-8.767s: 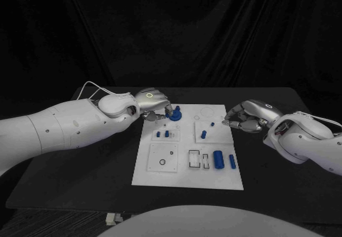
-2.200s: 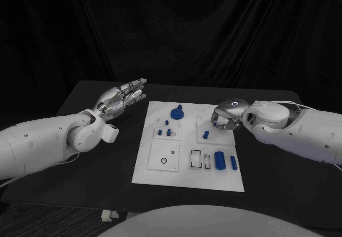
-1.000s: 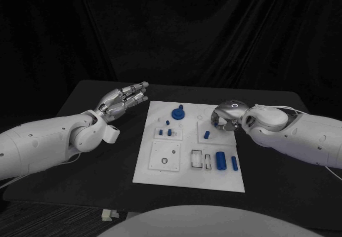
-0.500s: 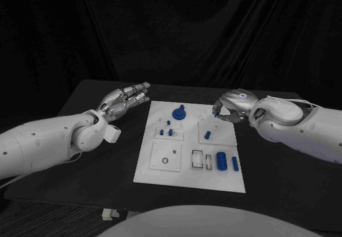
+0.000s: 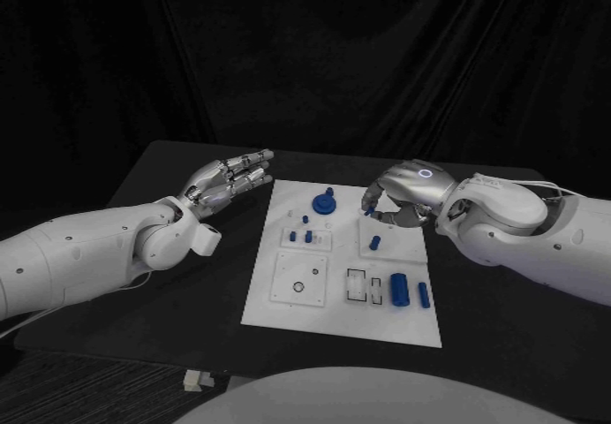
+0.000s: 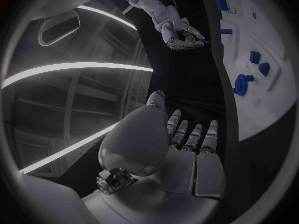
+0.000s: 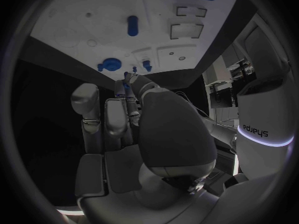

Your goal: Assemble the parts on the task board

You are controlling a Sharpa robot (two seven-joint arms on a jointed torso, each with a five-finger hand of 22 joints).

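Right hand (image 5: 405,193) raised above far right part of task board (image 5: 342,305), pinching small blue part (image 5: 369,212) at fingertips. Left hand (image 5: 230,179) released, fingers spread, hovering beside board's left far edge.

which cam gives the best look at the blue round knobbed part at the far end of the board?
Head view: the blue knobbed part stands unobstructed on the task board, seen from above. The left wrist view shows it somewhat larger but bent near the rim. The right wrist view shows it small, beyond the right hand.
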